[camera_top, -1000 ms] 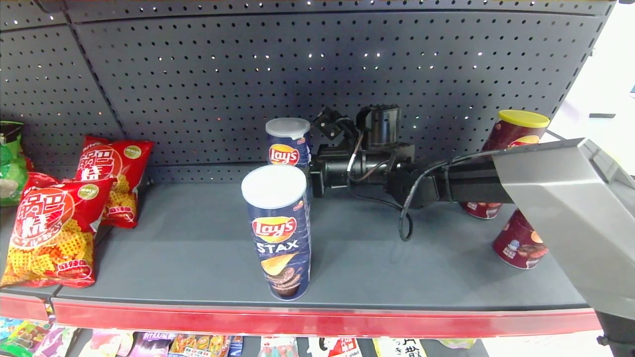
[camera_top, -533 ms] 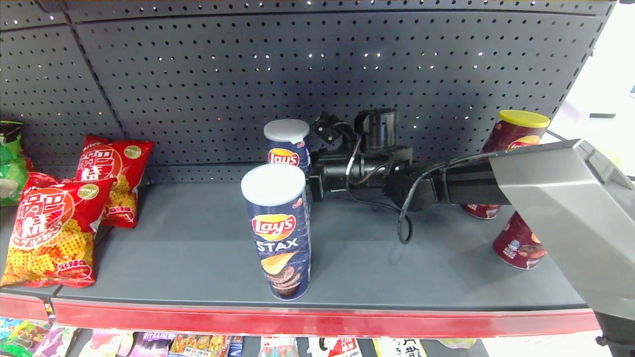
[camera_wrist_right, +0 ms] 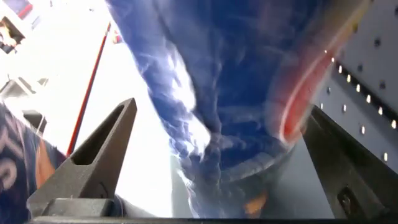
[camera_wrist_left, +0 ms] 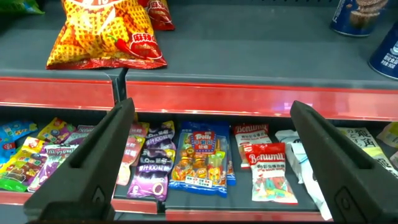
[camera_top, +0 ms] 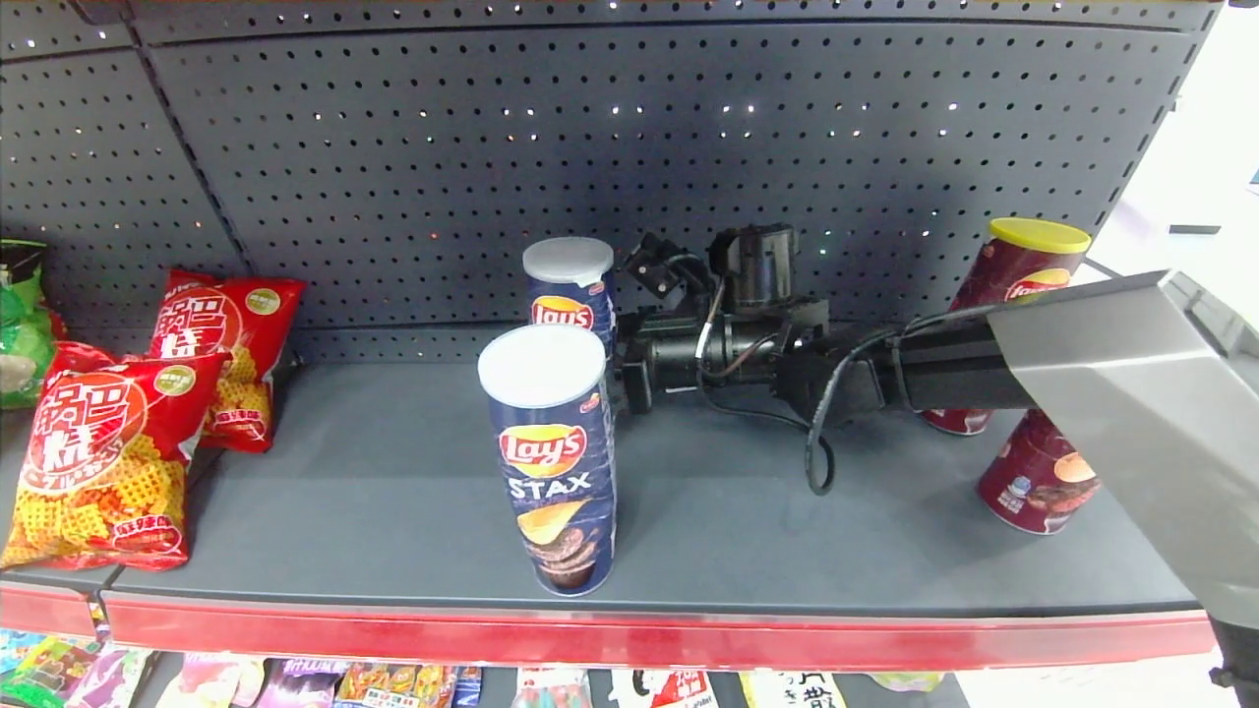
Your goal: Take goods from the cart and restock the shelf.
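Observation:
Two tall blue chip cans stand on the grey shelf (camera_top: 393,492): one near the front (camera_top: 553,457) and one right behind it (camera_top: 569,290) close to the pegboard. My right gripper (camera_top: 629,379) sits beside the rear can, coming in from the right. In the right wrist view the rear blue can (camera_wrist_right: 230,93) stands upright between the spread fingers (camera_wrist_right: 99,168) of the open right gripper (camera_wrist_right: 224,168), with gaps on both sides. My left gripper (camera_wrist_left: 214,168) hangs open and holds nothing, below the shelf's red front edge (camera_wrist_left: 217,96).
Two dark red cans stand at the shelf's right end, one with a yellow lid (camera_top: 1023,265) and one nearer the front (camera_top: 1038,482). Red snack bags (camera_top: 103,462) lean at the left. Bare shelf lies between bags and cans. Candy packs (camera_wrist_left: 202,155) fill the lower shelf.
The rear blue can settled upright behind the front can. My right arm then drew back a little to the right while the can stayed put.

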Controlling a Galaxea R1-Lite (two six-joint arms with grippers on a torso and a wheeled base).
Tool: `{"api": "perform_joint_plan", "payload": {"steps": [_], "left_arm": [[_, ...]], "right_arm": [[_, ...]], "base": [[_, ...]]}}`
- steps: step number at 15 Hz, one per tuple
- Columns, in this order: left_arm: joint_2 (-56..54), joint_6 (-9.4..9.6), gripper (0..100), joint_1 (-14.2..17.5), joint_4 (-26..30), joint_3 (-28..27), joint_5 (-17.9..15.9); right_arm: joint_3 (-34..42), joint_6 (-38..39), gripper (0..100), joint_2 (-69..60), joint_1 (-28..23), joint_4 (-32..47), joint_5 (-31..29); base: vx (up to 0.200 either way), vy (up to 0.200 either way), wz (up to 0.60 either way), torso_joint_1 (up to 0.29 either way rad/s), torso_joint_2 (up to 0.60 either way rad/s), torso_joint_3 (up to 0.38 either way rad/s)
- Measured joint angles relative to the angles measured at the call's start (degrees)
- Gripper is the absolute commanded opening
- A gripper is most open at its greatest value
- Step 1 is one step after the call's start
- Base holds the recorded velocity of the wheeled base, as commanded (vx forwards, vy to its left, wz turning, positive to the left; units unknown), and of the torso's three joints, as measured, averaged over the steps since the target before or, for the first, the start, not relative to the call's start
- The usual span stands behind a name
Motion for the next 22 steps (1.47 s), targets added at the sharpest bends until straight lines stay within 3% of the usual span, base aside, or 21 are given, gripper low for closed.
{"api": "perform_joint_plan", "payload": {"steps": [7, 22], "left_arm": [[0.0, 0.0, 100, 0.0, 0.0, 0.0, 0.0], [0.0, 0.0, 100, 0.0, 0.0, 0.0, 0.0]], "right_arm": [[12.8, -2.4, 100, -6.8, -3.4, 0.0, 0.1], [21.6, -2.6, 100, -13.3, -1.3, -0.8, 0.1]], "base": [[0.0, 0.0, 0.0, 0.0, 0.0, 0.0], [0.0, 0.0, 0.0, 0.0, 0.0, 0.0]]}}
